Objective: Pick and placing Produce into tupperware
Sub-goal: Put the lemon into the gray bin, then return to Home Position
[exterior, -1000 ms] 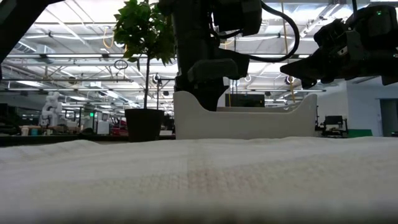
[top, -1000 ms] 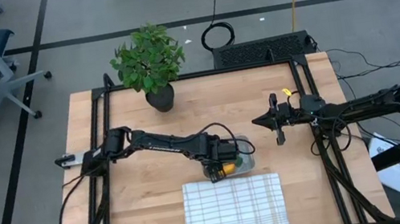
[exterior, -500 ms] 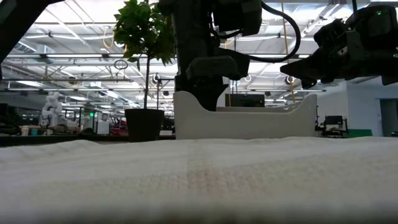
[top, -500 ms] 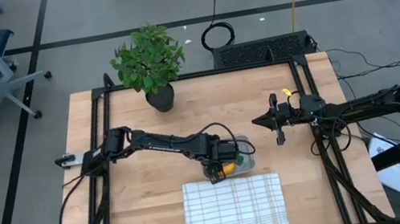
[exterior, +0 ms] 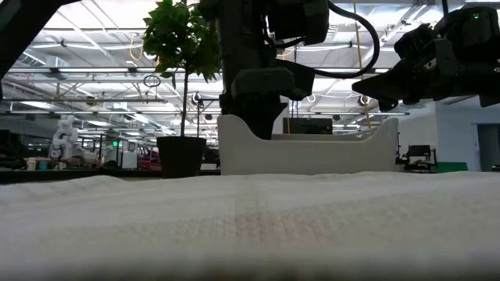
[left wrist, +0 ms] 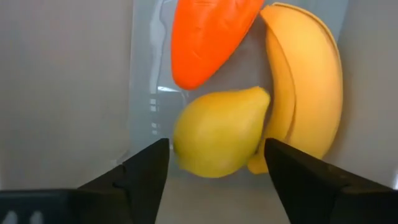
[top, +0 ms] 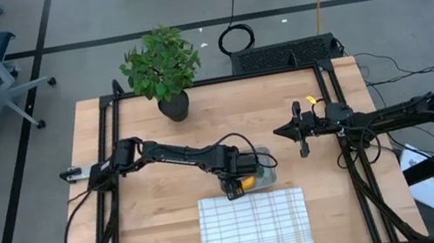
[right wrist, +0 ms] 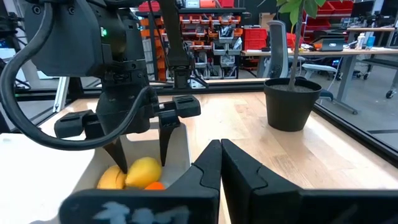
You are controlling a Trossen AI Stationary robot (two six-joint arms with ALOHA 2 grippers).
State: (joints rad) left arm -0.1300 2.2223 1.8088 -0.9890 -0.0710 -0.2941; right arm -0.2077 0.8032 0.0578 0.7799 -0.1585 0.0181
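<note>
- My left gripper [left wrist: 214, 171] reaches down inside the tupperware [top: 262, 169], and its fingers [left wrist: 142, 174] have just spread wider than they were a moment ago: they now stand apart on either side of the lemon [left wrist: 219, 132], touching neither flank that I can see.
- I read that as the release. The lemon lies loose in the tub, against the banana [left wrist: 308, 87] and just under the carrot [left wrist: 205, 37], so all three pieces look to be in and the placing looks as good as done.
- The checked cloth [top: 255, 225] lies just past my left gripper, on the near side of the tub; the potted plant [top: 162, 69] stands well off behind my left arm.
- Room inside the tub is tight: one wall rises close beside one finger and the banana crowds the other. Sideways travel risks nudging fruit or dragging the container, so straight up looks the clean way out.
- The tub wall [exterior: 308, 152] stands around my fingertips in the low view, so I'd want to clear the rim before swinging away.
- My right gripper [top: 301, 136] waits with jaws pressed together, empty, well off to the side over bare table [top: 161, 210].
</note>
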